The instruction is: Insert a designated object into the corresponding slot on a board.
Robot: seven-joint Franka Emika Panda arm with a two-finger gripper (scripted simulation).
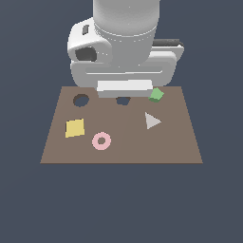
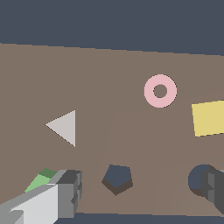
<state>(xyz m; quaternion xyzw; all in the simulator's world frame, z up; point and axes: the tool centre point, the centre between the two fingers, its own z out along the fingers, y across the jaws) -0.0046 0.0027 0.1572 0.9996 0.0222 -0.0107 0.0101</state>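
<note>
The green block [image 1: 156, 95] lies on the brown board [image 1: 180, 142] near its far edge, toward the exterior view's right. The pentagon slot [image 1: 123, 100] is beside it, half covered by the arm's white hand [image 1: 124, 88]. In the wrist view my gripper [image 2: 142, 194] is open, its fingers [image 2: 68, 194] spread wide with nothing held. The slot [image 2: 117, 178] shows on the board between them. The green block [image 2: 40, 180] sits just outside one finger, partly hidden behind it.
A round hole [image 1: 81, 100] lies at the board's far edge on the exterior view's left. A yellow square [image 1: 75, 127], a pink ring [image 1: 101, 141] and a grey triangle [image 1: 152, 120] lie on the board nearer the front.
</note>
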